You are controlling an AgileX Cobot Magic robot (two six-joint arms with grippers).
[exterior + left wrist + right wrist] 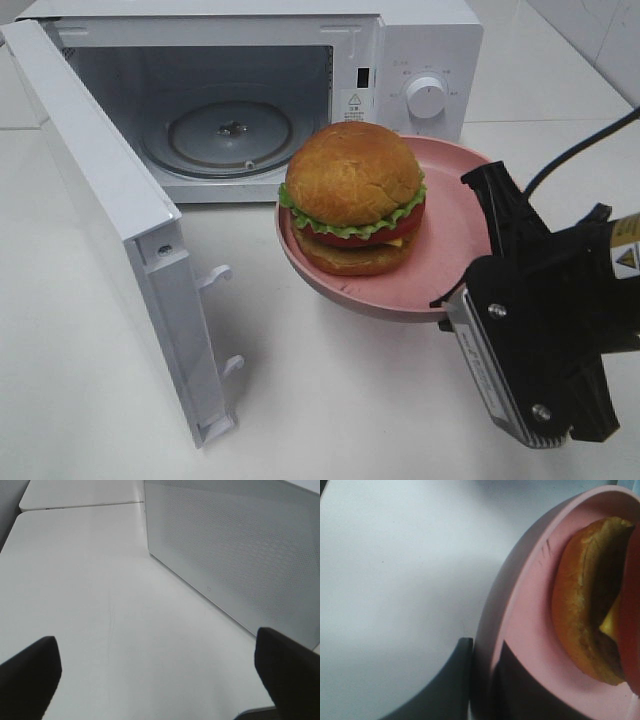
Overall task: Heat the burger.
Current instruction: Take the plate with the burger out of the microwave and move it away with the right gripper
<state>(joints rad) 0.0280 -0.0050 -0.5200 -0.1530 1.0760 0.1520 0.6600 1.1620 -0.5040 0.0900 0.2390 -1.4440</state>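
Note:
The burger, with a golden-brown bun, lettuce, tomato and cheese, sits on a round pink plate. My right gripper is shut on the plate's near rim and holds it a little above the table, just in front of the open microwave. In the right wrist view the gripper clamps the plate rim, one finger under it and one inside, with the burger close by. My left gripper is open and empty above the table beside the microwave door. It is out of the exterior view.
The microwave door stands swung wide open to the left. The glass turntable lies inside the cavity. The control knob is on the right panel. The white table spreads in front.

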